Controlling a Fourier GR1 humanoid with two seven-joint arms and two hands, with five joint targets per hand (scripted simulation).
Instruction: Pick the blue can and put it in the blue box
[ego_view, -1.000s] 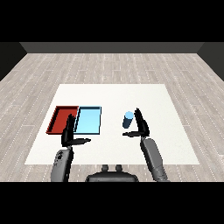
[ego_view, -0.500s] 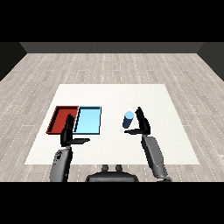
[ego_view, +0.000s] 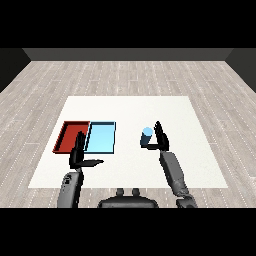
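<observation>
1. A white table (ego_view: 125, 107) is filling the middle of the view, with a grey wood-plank floor (ego_view: 125, 75) lying around it.
2. A red tray (ego_view: 67, 136) and a light blue tray (ego_view: 102, 138) are lying side by side, touching, on the table's left part.
3. A blue can (ego_view: 146, 136) is standing upright, well apart from the trays, to their right.
4. The right hand (ego_view: 160, 138) is standing just beside the can's right side with fingers pointing up and straight, thumb reaching toward the can's base.
5. The left hand (ego_view: 80, 154) is hovering at the trays' near edge, fingers straight and thumb sticking out to the right.
</observation>
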